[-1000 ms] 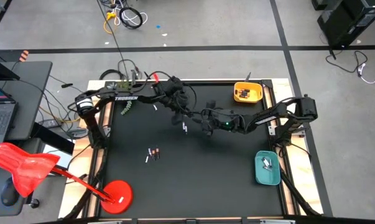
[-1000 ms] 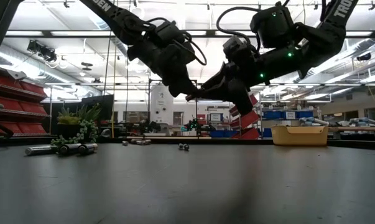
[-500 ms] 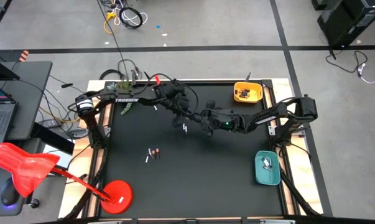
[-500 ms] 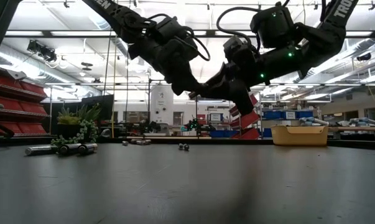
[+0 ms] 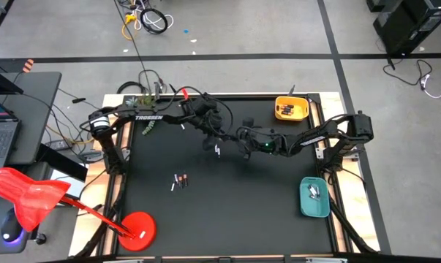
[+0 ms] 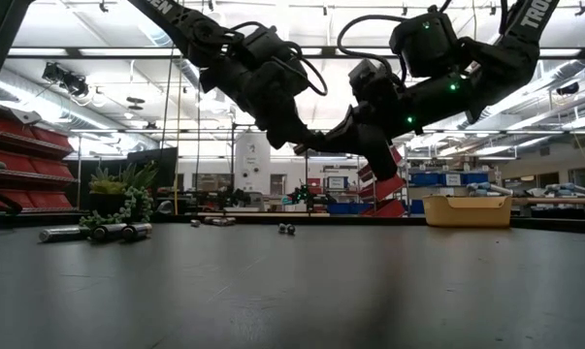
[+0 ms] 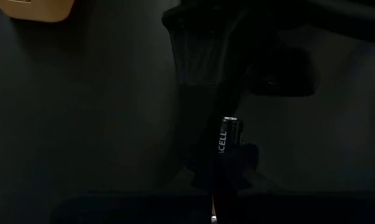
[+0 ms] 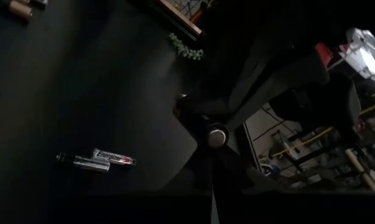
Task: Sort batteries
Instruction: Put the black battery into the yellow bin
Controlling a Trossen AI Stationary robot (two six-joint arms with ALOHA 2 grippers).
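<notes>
Battery pinched between both grippers, mid-air over the mat

Battery (image 7: 227,135) sits in my left gripper (image 5: 221,139), jaws clamped on it; the dark label end sticks out in the left wrist view. My right gripper (image 5: 240,140) meets it tip to tip above the middle of the black table (image 5: 279,219), jaws closed too. Right wrist view shows a round metal end (image 8: 216,136) right at my right fingertips, so both sets of jaws appear to be on the same cell. Low view: both grippers hang well above the table surface, touching each other.

Other batteries:
- a pair (image 5: 216,150) on the mat just below the grippers
- a small group (image 5: 180,179) toward the near left
- several in the yellow tray (image 5: 291,108) at the far right corner
- a few in the teal tray (image 5: 314,197) at the near right edge
</notes>
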